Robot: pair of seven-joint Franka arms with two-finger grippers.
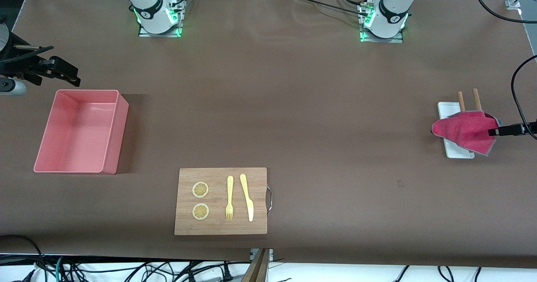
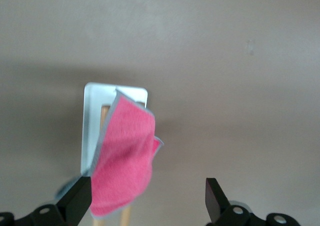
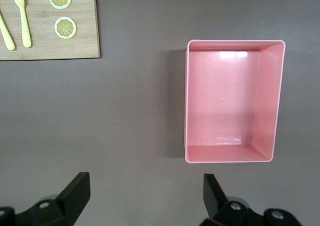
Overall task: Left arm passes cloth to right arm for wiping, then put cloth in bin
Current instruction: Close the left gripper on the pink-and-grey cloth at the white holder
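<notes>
Cloth [image 1: 463, 131] lies just beneath the left end effector [image 1: 495, 131].

Left arm [image 1: 392, 9]: white rounded shell, black joint band with a small white mark, red button near the base, green glow at its metal base plate.
Right arm [image 1: 149, 5]: same white shell and black band, green light at the base.
Left gripper [image 2: 145, 203]: black, two wedge-shaped fingers, silver screws on the body.
Right gripper [image 3: 145, 198]: black, matching wedge fingers and screws.
Cable [image 1: 518, 89]: thick, black, looping.
</notes>
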